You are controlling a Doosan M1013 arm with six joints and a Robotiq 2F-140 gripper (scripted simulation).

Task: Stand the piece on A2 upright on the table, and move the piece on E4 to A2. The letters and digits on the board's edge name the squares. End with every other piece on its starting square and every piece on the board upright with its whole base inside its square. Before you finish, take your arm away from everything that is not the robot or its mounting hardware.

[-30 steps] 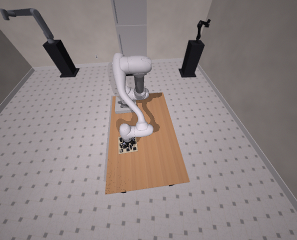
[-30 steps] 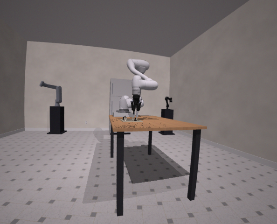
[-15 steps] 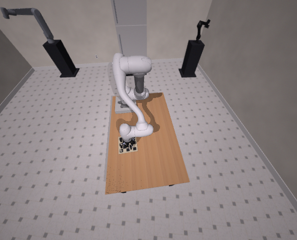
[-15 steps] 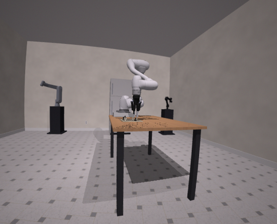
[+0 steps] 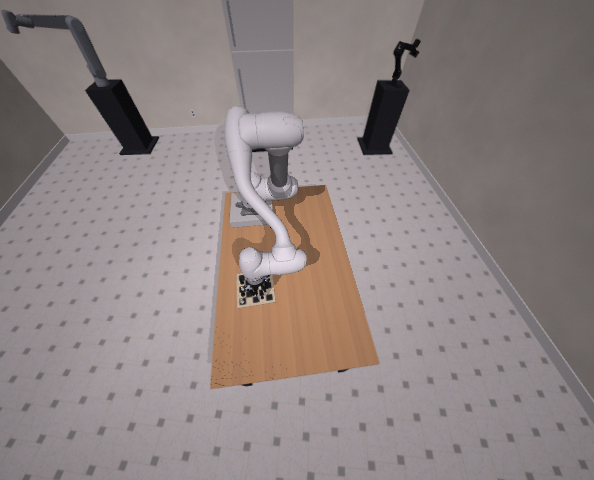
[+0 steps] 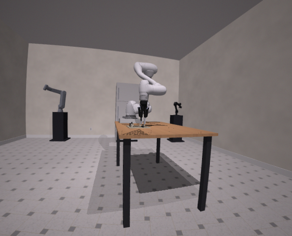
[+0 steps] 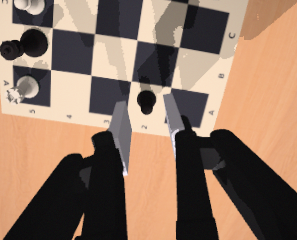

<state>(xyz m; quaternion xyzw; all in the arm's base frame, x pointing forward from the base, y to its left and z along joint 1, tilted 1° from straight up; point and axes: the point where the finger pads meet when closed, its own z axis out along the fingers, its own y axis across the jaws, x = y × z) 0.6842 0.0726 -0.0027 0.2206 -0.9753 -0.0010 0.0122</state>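
In the wrist view the small chessboard (image 7: 122, 34) lies on the wooden table. A small black pawn (image 7: 147, 100) stands on A2, in the board's near row. My gripper (image 7: 146, 112) hangs straight above it with its fingers partly apart, and the pawn shows in the gap just past the fingertips. The fingers do not press on it. Row E is cut off at the top of the wrist view, so the E4 piece is hidden. In the exterior view the gripper (image 6: 143, 119) points down close over the board (image 6: 138, 125).
A black piece (image 7: 23, 44) is on B5. The board (image 5: 256, 298) sits near the table's left edge. Two other arms stand on pedestals by the back wall.
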